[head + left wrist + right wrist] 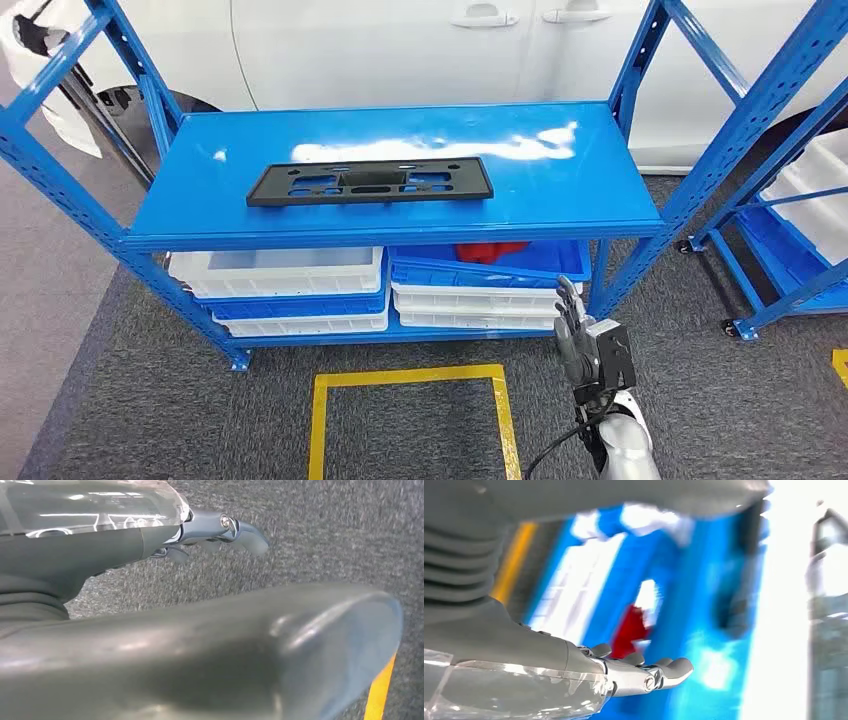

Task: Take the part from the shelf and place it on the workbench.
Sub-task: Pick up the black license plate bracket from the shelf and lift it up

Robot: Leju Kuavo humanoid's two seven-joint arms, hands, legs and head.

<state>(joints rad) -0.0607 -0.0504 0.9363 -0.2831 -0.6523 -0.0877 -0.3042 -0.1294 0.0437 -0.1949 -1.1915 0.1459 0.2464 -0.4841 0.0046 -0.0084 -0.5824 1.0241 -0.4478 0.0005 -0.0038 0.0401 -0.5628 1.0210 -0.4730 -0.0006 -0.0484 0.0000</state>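
A flat black part (pixel 370 182), a long rectangular plate with cut-out openings, lies on the top board of a blue metal shelf (pixel 560 190), left of the board's middle and apart from both edges; nothing touches it. No writing or brand can be read on it or anywhere else in the scene. Below the top board, white bins (pixel 280 272) and blue bins (pixel 490 262) are stacked on the lower level, and something red (pixel 490 249) shows inside the upper blue bin on the right. The right robot hand (pixel 578 330) is raised near the shelf's right front post, low in front of the stacked bins, its fingers straight and apart, holding nothing. In the right wrist view the same robot hand (pixel 644 672) shows outstretched fingers against a blurred blue and red background. The left robot hand (pixel 220 532) hangs over grey carpet, its fingers loosely extended with nothing in them. A yellow tape square (pixel 410 378) marks the carpet in front of the shelf. A white car (pixel 420 40) stands behind the shelf, and a second blue rack (pixel 790 230) stands to the right.
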